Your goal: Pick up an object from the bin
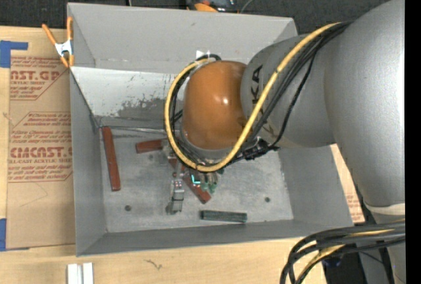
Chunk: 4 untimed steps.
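I see the end effector [176, 198] low over the floor of the bin [131, 89], lower middle of the frame. I cannot tell how far open it is or whether it has hold of anything. A small red-brown piece [202, 191] lies just right of it, a dark bar [223, 215] near the bottom wall, and a long brown stick [110, 159] well apart at left.

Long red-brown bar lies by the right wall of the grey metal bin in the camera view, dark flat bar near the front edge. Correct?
Not quite. The long red-brown bar lies by the left wall of the grey metal bin as the camera view shows it, not the right. The dark flat bar is near the front edge, as you said.
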### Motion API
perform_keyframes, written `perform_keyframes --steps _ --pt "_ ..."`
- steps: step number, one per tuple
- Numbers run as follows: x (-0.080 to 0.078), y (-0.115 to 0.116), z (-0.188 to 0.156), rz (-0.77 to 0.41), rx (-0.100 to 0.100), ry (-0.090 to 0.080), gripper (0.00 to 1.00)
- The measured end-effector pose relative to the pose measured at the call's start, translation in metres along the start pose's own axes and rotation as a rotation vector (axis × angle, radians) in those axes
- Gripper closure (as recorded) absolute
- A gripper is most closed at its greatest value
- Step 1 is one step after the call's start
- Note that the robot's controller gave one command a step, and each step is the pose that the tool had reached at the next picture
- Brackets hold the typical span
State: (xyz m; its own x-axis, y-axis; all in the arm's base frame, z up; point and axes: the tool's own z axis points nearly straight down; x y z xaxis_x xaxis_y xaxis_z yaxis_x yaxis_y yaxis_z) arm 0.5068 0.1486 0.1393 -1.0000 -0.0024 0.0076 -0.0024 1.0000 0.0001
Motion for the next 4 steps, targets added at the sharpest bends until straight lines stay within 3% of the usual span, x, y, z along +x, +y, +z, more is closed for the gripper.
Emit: perform_keyframes --steps 1,2,3,4 --pt "-0.053 -0.069 0.065 -0.096 0.0 -0.01 0.0" --pt "-0.069 -0.109 0.07 0.158 -0.001 -0.003 0.0" --pt "-0.071 -0.109 0.069 0.158 -0.002 -0.008 1.0" --pt "-0.069 -0.109 0.07 0.157 -0.002 -0.004 0.0"
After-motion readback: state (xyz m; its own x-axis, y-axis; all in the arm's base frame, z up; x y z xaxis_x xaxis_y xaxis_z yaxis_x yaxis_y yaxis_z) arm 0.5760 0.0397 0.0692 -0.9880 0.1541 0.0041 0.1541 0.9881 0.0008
